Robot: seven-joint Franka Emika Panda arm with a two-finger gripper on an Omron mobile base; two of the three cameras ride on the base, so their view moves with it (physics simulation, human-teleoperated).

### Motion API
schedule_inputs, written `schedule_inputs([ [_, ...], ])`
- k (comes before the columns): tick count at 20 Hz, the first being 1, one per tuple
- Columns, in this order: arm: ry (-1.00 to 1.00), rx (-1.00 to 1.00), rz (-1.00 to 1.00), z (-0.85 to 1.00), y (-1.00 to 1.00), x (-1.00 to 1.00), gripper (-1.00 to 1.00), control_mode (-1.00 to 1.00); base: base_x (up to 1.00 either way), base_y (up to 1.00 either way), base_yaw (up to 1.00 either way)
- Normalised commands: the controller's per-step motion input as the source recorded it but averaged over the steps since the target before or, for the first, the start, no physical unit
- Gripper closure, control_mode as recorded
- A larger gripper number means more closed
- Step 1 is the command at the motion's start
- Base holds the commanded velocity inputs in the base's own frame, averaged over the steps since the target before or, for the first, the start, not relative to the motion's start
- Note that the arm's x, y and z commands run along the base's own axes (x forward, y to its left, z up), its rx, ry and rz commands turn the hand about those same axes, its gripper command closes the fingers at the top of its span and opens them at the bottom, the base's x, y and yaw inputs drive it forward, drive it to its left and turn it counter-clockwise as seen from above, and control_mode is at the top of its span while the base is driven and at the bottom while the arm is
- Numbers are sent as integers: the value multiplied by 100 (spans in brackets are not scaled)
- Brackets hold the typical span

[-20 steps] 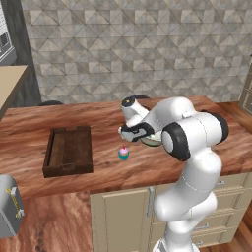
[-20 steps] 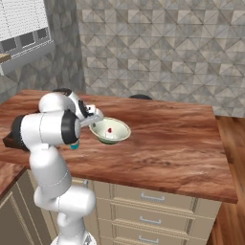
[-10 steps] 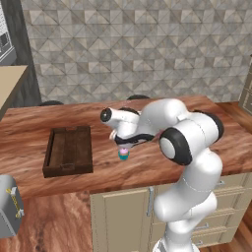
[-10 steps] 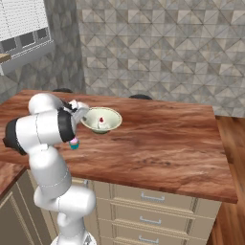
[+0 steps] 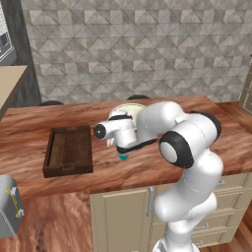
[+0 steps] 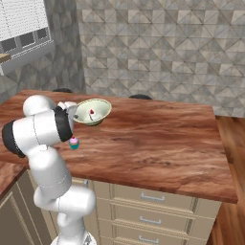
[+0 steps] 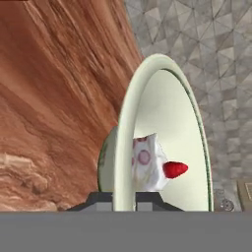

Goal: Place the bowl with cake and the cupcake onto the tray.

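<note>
1. Where the white, smooth-shelled arm bends over the counter, its two-finger gripper (image 7: 124,201) is clamped on the rim of the wide, shallow, pale cream-green bowl (image 6: 94,111), one dark fingertip on each side of the thin wall.
2. Seen from the right base view, the bowl is held up off the wood and tipped slightly, its glossy round hollow open to the camera.
3. Inside lies a small white wedge of cake (image 7: 146,164), dotted with pale red rings and topped by a rounded red berry (image 7: 174,169).
4. From the hand view the bowl appears edge-on as a tall oval with a thin dark line just inside the lip.
5. A tiny cupcake (image 6: 73,142) with a teal-blue pleated wrapper and pink frosting stands on the countertop (image 6: 158,143) just beside the arm, below the bowl and apart from it.
6. That countertop is reddish-brown wood with a wavy, streaked grain and a rounded front edge.
7. A dark brown rectangular wooden tray (image 5: 69,150) with low raised sides rests flat on the counter to the left of the gripper, near it but not touching.
8. Behind the counter rises a wall (image 5: 147,44) of grey triangular stone tiles.
9. A silver, boxy toaster (image 5: 10,211) shows at the lower left of the left base view.
</note>
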Motion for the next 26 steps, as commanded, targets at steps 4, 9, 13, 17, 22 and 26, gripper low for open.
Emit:
schedule_inputs([
  [4, 0, 0, 31, 16, 8, 0, 100, -100, 0, 0, 0],
  [9, 0, 0, 29, 1, 25, 0, 100, -100, 0, 0, 0],
  [13, 0, 0, 24, 0, 49, 8, 100, -100, 0, 0, 0],
  [17, 0, -2, 20, -1, 54, 19, 100, -100, 0, 0, 0],
  [22, 0, -3, 19, -11, 51, 21, 100, -100, 0, 0, 0],
  [26, 0, -5, 18, -24, 45, 17, 100, -100, 0, 0, 0],
])
